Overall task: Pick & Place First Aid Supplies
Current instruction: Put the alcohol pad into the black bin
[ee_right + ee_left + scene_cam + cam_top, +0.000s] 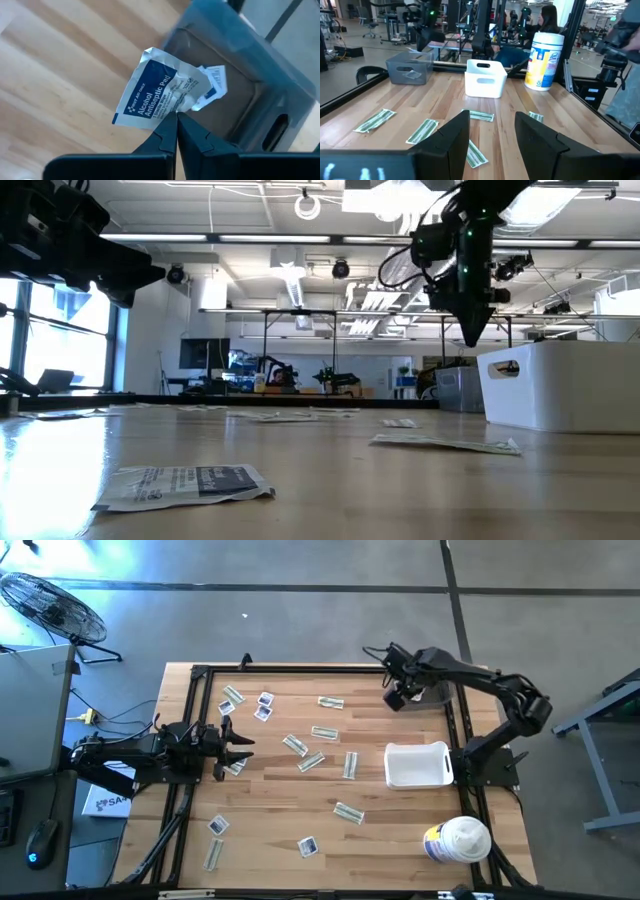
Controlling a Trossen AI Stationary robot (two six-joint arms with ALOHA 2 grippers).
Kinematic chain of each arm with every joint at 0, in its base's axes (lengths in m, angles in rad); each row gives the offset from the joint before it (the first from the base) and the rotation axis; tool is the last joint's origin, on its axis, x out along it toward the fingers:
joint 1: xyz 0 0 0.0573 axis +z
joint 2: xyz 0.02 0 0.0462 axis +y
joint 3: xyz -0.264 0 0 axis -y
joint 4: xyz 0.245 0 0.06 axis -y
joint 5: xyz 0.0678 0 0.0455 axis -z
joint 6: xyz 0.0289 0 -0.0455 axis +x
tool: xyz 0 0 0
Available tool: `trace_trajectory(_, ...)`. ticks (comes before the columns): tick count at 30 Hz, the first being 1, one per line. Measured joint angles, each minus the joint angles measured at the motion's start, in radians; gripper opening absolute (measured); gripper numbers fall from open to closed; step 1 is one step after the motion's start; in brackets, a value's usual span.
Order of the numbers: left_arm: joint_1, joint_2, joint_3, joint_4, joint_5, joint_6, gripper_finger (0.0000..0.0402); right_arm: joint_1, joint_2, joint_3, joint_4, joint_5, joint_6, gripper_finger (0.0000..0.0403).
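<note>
Narrow greenish strip wrappers [348,812] and square white sachets with blue print [308,846] lie flat and scattered on the wooden table [270,800]. My right gripper [176,116] is near the far right corner [393,698], raised and shut on one blue-and-white alcohol pad sachet [160,90], beside the rim of a grey bin [250,95]. My left gripper [492,120] is open at the table's left side [245,747], above the boards, with a strip [475,152] lying below between its fingers. My right gripper pinches the sachet by its edge [170,111] between the two shut fingertips [165,132]. The sachet is crumpled and lifted clear of the table, sticking out beyond the fingertips, partly over the grey bin's rim.
A white handled bin [418,765] stands at the right side, a large white round tub with a yellow-blue label [457,840] at the near right corner. The grey bin [437,692] sits at the far right. A black frame [195,680] borders the table. A person [547,17] shows beyond it.
</note>
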Motion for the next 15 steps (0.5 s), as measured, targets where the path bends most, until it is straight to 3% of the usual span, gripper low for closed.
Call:
trace_trajectory(4, 0.0, 0.0, 0.0, 0.0, 0.0, 0.0, 0.0156, -0.06, 0.0, -0.017, -0.018, 0.019, 0.02, 0.0001)
trace_trajectory(8, 0.0, 0.0, 0.0, 0.0, 0.0, 0.0, 0.0156, -0.12, 0.0, -0.048, -0.011, -0.091, 0.168, 0.0001)
trace_trajectory(10, 0.0, 0.0, 0.0, 0.0, 0.0, 0.0, 0.0156, -0.136, 0.0, -0.061, -0.006, -0.072, 0.241, 0.0001)
trace_trajectory(15, 0.0, 0.0, 0.0, 0.0, 0.0, 0.0, 0.0156, -0.158, 0.0, -0.077, 0.001, 0.001, 0.248, 0.0003)
